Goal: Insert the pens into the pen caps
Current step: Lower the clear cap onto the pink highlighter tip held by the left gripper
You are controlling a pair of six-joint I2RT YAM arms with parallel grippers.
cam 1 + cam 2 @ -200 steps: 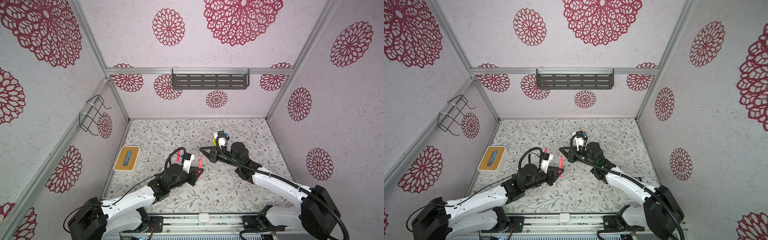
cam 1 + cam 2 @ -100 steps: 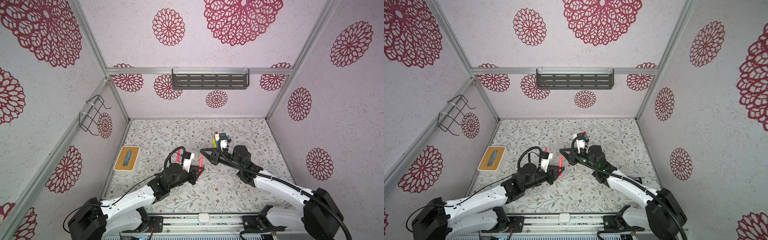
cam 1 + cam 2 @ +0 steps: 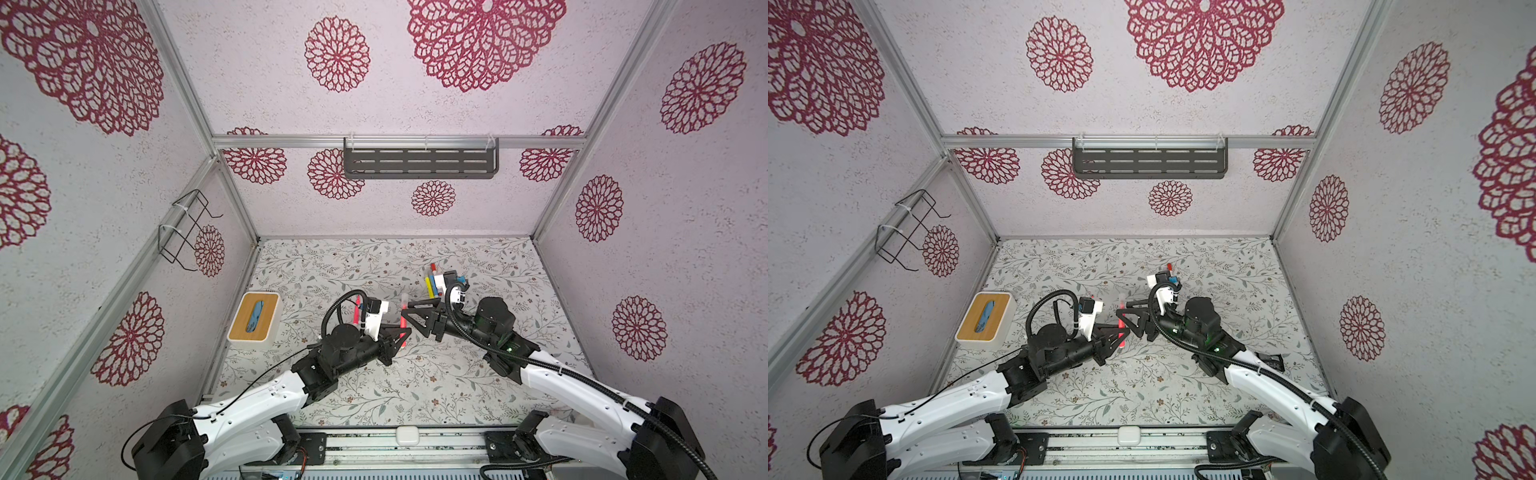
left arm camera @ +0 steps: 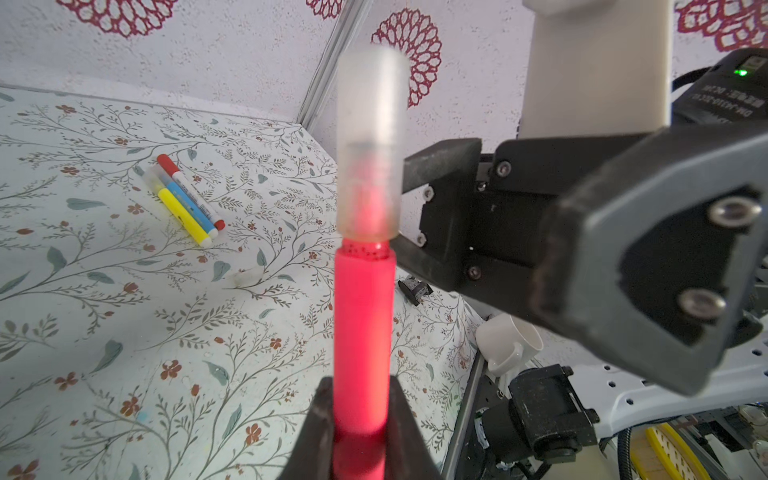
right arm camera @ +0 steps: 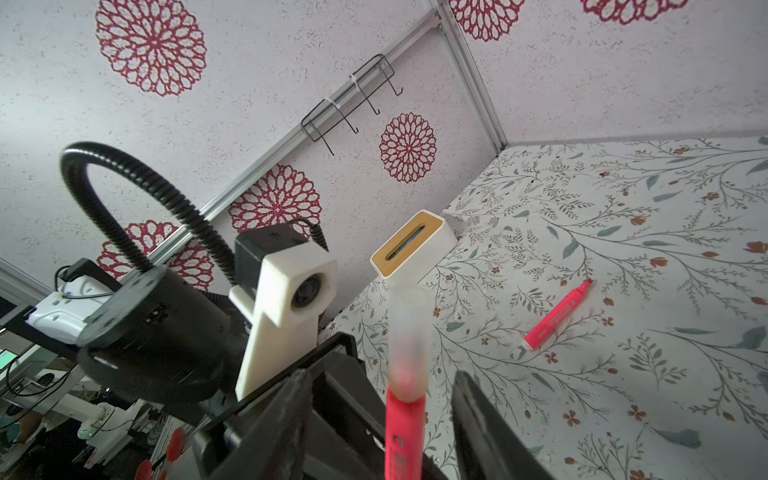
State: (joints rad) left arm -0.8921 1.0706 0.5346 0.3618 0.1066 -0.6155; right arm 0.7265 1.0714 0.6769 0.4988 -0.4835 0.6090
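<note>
In the middle of both top views, the left gripper is clamped on the foot of an upright pink-red pen, whose tip wears a clear cap, seemingly pushed home. The right gripper flanks that cap, jaws spread, touching nothing. So one pen looks done. Left of centre in a top view, a second pink pen lies uncapped; farther, right of centre, three pens lie together, their caps hard to judge
</note>
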